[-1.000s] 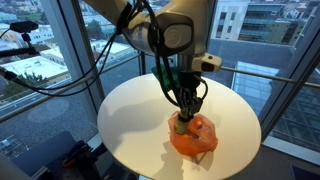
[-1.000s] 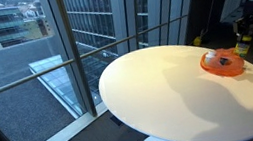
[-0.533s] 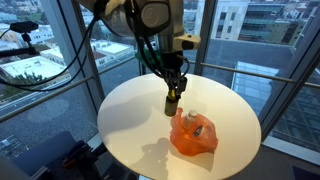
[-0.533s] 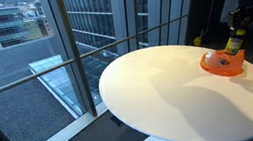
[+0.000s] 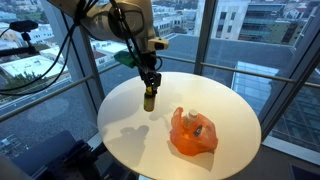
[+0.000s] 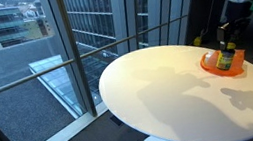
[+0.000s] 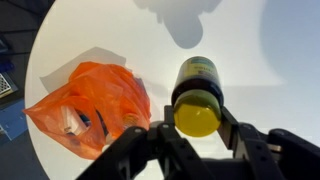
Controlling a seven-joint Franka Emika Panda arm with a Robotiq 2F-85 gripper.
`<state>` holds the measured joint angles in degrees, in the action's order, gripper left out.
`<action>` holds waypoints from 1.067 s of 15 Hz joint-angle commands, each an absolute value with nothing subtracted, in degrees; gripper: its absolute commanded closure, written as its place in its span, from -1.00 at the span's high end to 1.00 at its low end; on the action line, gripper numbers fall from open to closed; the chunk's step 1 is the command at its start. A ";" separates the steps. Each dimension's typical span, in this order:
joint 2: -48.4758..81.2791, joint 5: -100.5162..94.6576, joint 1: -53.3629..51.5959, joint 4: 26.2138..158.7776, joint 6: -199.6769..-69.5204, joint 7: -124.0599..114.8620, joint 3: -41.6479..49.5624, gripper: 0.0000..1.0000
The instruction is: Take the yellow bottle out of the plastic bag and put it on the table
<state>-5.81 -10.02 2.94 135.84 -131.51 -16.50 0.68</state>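
Note:
My gripper (image 5: 149, 84) is shut on the yellow bottle (image 5: 149, 98), gripping it near its yellow cap and holding it upright well above the round white table (image 5: 125, 135). In the wrist view the bottle (image 7: 196, 95) sits between my gripper's fingers (image 7: 196, 122), cap toward the camera. The orange plastic bag (image 5: 193, 133) lies crumpled on the table, apart from the bottle; it also shows in the wrist view (image 7: 90, 105) and in an exterior view (image 6: 214, 62), where the bottle (image 6: 228, 57) hangs in front of it under my gripper (image 6: 228, 37).
Something small and pale stays inside the bag (image 7: 72, 121). The table stands next to floor-to-ceiling windows with a metal railing (image 6: 112, 40). Cables (image 5: 70, 45) hang from the arm. A dark object (image 7: 5, 85) lies at the table's edge in the wrist view.
My gripper lifted the bottle out of the bag and carried it away across the table. The bag stayed where it lay.

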 commanded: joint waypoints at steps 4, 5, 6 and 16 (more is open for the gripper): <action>-0.18 -18.82 0.47 136.98 -134.80 -23.29 -2.29 -0.59; 0.98 -20.36 0.13 136.93 -135.98 -24.51 -2.21 -0.59; 2.30 -21.27 -0.15 136.76 -137.01 -25.28 -1.99 -0.59; 7.45 -20.81 -1.63 136.35 -142.07 -25.58 0.67 0.55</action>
<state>7.62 -21.30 -0.84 136.57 -141.61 -25.78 -0.59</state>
